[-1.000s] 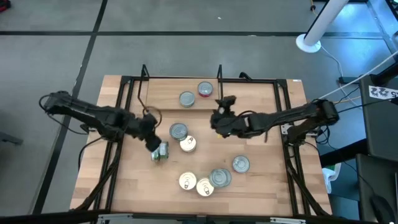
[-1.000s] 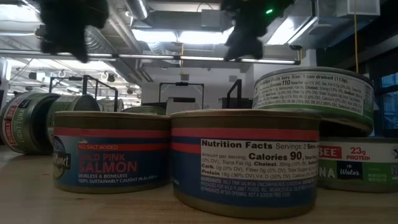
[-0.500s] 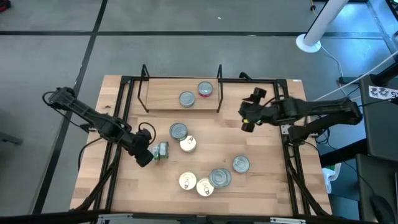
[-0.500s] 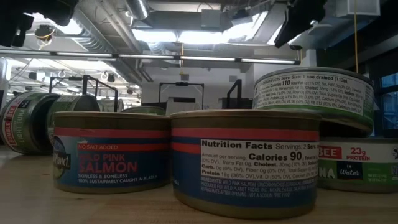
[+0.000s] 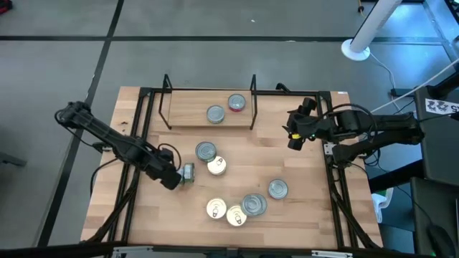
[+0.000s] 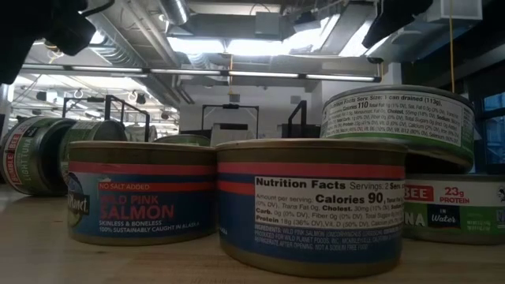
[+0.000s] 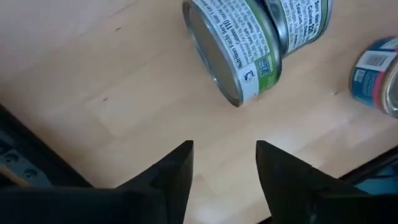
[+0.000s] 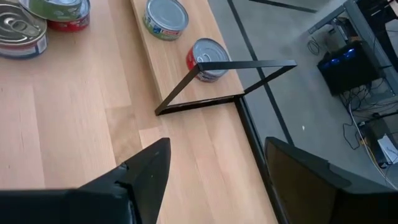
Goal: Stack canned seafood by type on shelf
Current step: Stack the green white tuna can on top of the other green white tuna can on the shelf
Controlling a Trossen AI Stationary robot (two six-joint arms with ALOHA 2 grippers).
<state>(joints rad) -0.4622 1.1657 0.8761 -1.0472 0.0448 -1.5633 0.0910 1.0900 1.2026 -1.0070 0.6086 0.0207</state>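
Note:
My left gripper (image 5: 175,179) is open and points down at bare tabletop just left of a green-labelled can (image 7: 239,53). That can lies on its side, with a second like can (image 7: 305,22) close behind it. My right gripper (image 5: 294,136) hangs open above the table's right part, with nothing between its fingers (image 8: 149,174). The shelf (image 5: 208,118) stands at the far middle. On its board are a silver-lidded can (image 8: 166,17) and a red-labelled can (image 8: 208,57). More cans stand upright mid-table (image 5: 206,151) and toward the near edge (image 5: 235,215).
The shelf's black uprights (image 8: 249,65) frame its board. Black rails run along the table's left (image 5: 140,143) and right (image 5: 330,165) sides. In the low view, blue salmon cans (image 6: 142,193) stand in front, and a green can (image 6: 398,126) sits on another.
My right gripper has gone toward the table's right edge and risen, away from the cans in the middle. My left gripper has moved toward the near edge and sunk beside the green-labelled can, tipping further down. The cans have stayed where they were.

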